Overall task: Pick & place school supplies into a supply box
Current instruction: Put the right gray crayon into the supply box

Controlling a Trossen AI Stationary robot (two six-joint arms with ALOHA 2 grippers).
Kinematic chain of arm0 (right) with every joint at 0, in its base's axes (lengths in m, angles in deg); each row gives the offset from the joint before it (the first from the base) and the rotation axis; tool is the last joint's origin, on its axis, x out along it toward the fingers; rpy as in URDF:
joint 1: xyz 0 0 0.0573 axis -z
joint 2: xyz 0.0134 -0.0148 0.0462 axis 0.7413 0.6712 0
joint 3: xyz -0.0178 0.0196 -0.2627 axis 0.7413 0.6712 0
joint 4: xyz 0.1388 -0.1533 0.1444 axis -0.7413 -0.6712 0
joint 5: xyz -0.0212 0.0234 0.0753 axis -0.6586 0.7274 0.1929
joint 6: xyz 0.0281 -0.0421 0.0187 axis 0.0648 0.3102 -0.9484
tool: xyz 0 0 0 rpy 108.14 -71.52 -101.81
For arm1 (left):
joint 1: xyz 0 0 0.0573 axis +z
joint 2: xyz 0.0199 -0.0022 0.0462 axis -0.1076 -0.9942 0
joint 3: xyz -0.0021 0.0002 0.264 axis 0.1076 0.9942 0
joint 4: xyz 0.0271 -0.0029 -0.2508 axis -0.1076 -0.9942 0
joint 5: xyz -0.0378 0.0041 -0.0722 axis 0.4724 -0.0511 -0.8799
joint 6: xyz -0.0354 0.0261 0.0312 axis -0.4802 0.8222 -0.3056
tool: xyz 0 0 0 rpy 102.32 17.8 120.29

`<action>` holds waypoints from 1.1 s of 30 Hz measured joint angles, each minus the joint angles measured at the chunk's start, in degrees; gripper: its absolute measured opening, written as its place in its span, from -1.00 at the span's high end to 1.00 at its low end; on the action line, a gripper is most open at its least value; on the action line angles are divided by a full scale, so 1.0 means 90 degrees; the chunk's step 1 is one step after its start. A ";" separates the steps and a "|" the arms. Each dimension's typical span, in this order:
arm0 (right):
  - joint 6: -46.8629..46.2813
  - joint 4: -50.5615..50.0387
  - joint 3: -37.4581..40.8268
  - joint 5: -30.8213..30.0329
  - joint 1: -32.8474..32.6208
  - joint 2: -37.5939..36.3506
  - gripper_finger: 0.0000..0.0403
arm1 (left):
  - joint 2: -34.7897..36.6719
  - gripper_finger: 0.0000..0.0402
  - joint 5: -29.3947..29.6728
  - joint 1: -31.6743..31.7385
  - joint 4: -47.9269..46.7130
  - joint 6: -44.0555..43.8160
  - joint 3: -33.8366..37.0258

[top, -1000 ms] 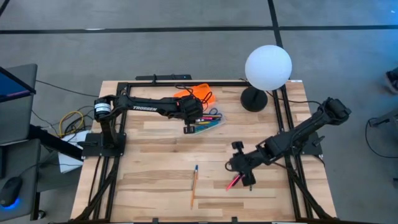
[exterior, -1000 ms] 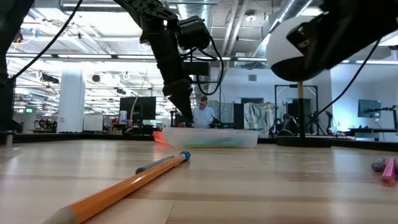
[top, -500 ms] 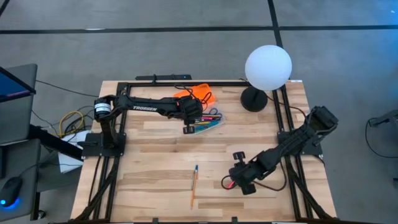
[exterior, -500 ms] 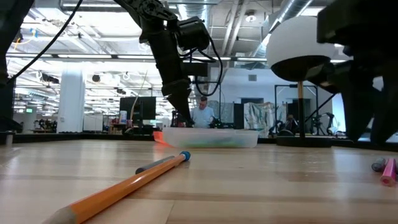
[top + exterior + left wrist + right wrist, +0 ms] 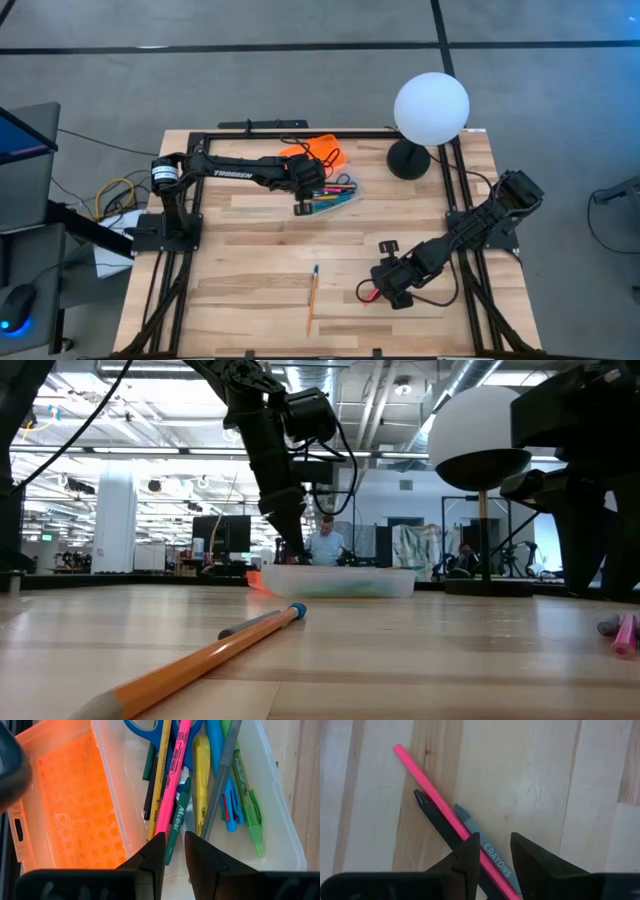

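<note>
Most supplies already sit in the supply box (image 5: pixel 330 192) at the worktop's (image 5: pixel 250 250) back, orange lid (image 5: pixel 65 805) open. Left claw (image 5: pixel 172 851) hovers over it, fingers slightly apart, empty. Still loose: orange pencil (image 5: pixel 312 298) and a dark grey pencil or crayon near the front, plus pink pencil (image 5: pixel 442 810), crayon (image 5: pixel 487 852) and a black pen (image 5: pixel 432 815) under the right claw (image 5: pixel 494 854), fingers apart, straddling them, not clamped.

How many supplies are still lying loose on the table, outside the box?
5: an orange pencil and a dark grey pencil or crayon near the front centre, and a pink pencil, a black one and a grey crayon under the right gripper. More may be hidden beneath it.
</note>
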 joint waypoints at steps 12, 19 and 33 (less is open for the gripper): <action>-0.0082 -0.0217 -0.0029 -0.0026 0.0012 0.0574 0.49 | 0.0002 0.66 0.0003 0.0000 -0.0050 -0.0007 0.0000; -0.0223 -0.0292 -0.0022 -0.0016 0.0179 0.0579 0.50 | 0.0002 0.66 0.0005 0.0000 -0.0045 -0.0007 0.0000; -0.0329 -0.0424 -0.0017 0.0756 0.1000 0.0589 0.91 | 0.0002 0.66 0.0193 0.0000 -0.1659 -0.0311 -0.0002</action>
